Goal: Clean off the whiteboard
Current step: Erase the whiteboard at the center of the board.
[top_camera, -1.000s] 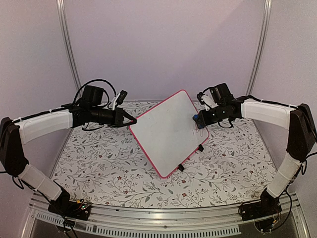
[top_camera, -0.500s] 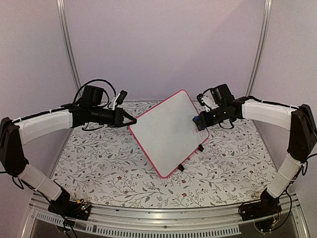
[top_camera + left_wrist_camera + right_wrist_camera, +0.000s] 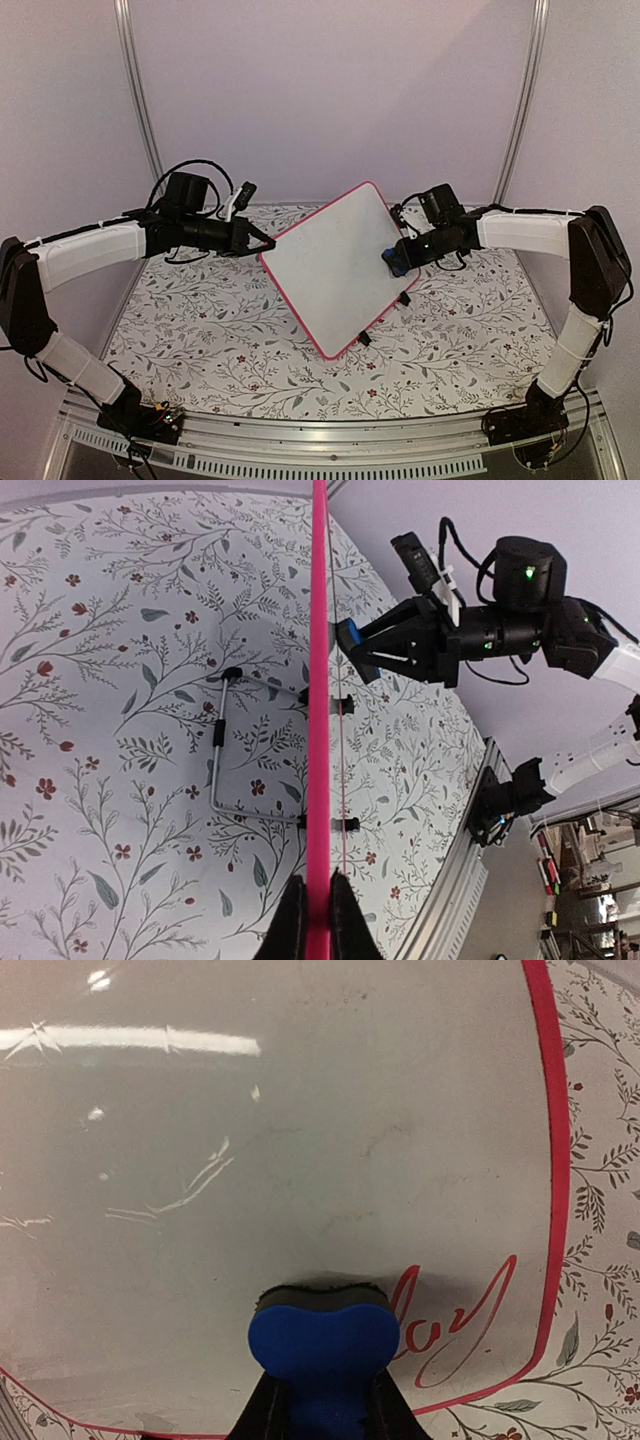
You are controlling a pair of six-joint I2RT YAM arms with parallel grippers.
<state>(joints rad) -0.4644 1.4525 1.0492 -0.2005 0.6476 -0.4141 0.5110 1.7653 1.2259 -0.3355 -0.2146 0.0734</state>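
Note:
The whiteboard (image 3: pixel 335 262), white with a pink-red frame, stands tilted on its black clip feet in the middle of the table. My left gripper (image 3: pixel 262 241) is shut on its left frame edge; in the left wrist view the frame (image 3: pixel 319 680) runs edge-on between the fingers (image 3: pixel 292 925). My right gripper (image 3: pixel 398 258) is shut on a blue eraser (image 3: pixel 322 1340), whose black felt presses on the board face (image 3: pixel 300 1140) beside red handwriting (image 3: pixel 455 1325) near the board's corner. The eraser also shows in the left wrist view (image 3: pixel 350 640).
The table wears a floral-patterned cloth (image 3: pixel 200 330). A metal wire stand (image 3: pixel 220 750) props the board from behind. An aluminium rail (image 3: pixel 330 435) runs along the near edge. Purple walls enclose the back and sides.
My right gripper has moved left and down with the eraser, along the board's face. The left arm and board have not moved.

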